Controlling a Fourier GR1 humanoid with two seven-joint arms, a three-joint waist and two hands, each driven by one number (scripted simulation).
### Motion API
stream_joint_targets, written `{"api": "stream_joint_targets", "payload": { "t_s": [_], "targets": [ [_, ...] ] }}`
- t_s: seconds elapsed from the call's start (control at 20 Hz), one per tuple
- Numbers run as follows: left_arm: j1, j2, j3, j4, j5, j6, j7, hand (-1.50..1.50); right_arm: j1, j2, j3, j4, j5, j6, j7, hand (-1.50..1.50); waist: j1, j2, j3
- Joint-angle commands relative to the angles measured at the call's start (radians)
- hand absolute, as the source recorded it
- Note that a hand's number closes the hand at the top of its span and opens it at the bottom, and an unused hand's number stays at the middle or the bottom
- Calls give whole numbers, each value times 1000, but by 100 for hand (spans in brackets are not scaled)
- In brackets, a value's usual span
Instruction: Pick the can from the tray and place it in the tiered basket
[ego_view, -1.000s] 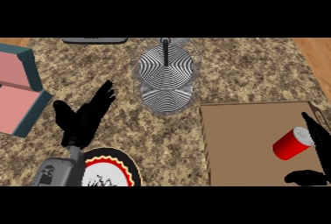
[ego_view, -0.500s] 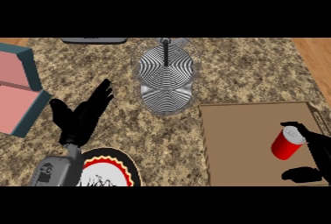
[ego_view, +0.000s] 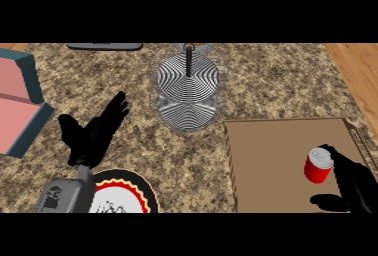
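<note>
From the head view, the red can (ego_view: 319, 165) stands on the brown tray (ego_view: 273, 165), on the side of the tray close to the right hand (ego_view: 356, 186). The can is round and smooth, with a shiny silver top. It sits just inside the right hand: the black fingers (ego_view: 341, 159) touch the side of the can up by its top, and the thumb (ego_view: 327, 202) sticks out below the can, a little apart from it. The hand is bent around the can like a cup, but I cannot tell if it is really gripping it yet.

The tray is flat and square-cornered, plain brown like cardboard, with a thin handle on its right edge.

Up and to the left of the right hand is the tiered basket (ego_view: 188, 92). It is oval, made of thin wire, and covered in black and white wavy stripes, with a dark post standing in its middle.

The left hand (ego_view: 92, 132) is well to the left of the basket. Its fingers are straight and spread, holding nothing.

Just below the left hand is a round plate (ego_view: 122, 196) with a red, yellow and black rim.

The counter (ego_view: 280, 80) is speckled brown stone.
</note>
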Motion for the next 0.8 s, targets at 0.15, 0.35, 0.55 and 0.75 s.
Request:
{"api": "stream_joint_targets", "payload": {
  "t_s": [0.15,0.35,0.55,0.75],
  "targets": [
    [15,-4,-12,0,-9,-2,-4,0,114,192,170,-68,151,31,343,150,7,21,48],
    [17,-10,-5,-5,4,1,8,0,138,194,312,-255,112,47,509,150,0,14,49],
    [16,-20,-8,-29,1,20,31,0,148,197,483,-498,61,9,749,150,-3,11,50],
    [3,13,18,-24,6,2,23,0,197,198,672,-771,214,39,885,150,-10,12,49]
  ]
}}
